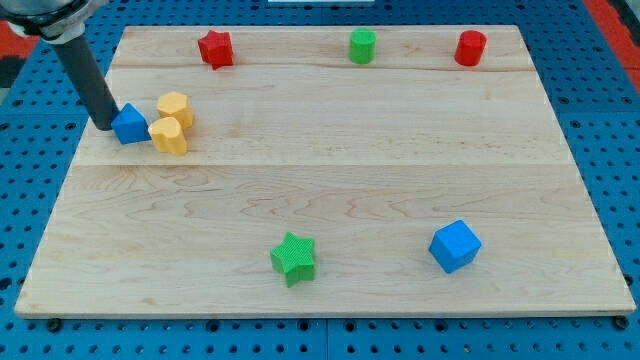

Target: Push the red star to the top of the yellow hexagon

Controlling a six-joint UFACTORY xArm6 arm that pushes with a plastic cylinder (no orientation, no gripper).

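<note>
Tabletop (330, 170): pale wooden board, seen whole, resting on a blue perforated base (600, 120).

Your tip (104, 128): lower end of the dark rod, at the view's left edge of the board, touching or just beside the left face of the blue block (130, 124), whose shape reads as a small wedge or triangle. There is no claw on this arm, so you have no spread or pressed state to read; the rod simply stands on the tabletop.

Red star (215, 48): near the view's top edge, left of centre, standing free and well apart from your tip.

Yellow hexagon (175, 107): just right of the blue block, slightly above it. The red star lies up and to the right of it, apart.

Second yellow block (169, 136): directly below the hexagon and touching it, also against the blue block's right side; exact shape unclear.

Green cylinder (362, 45): top edge, centre.

Red cylinder (470, 47): top edge, right.

Green star (294, 258): near the view's bottom, centre.

Blue cube (455, 246): near the bottom, right of the green star.
</note>
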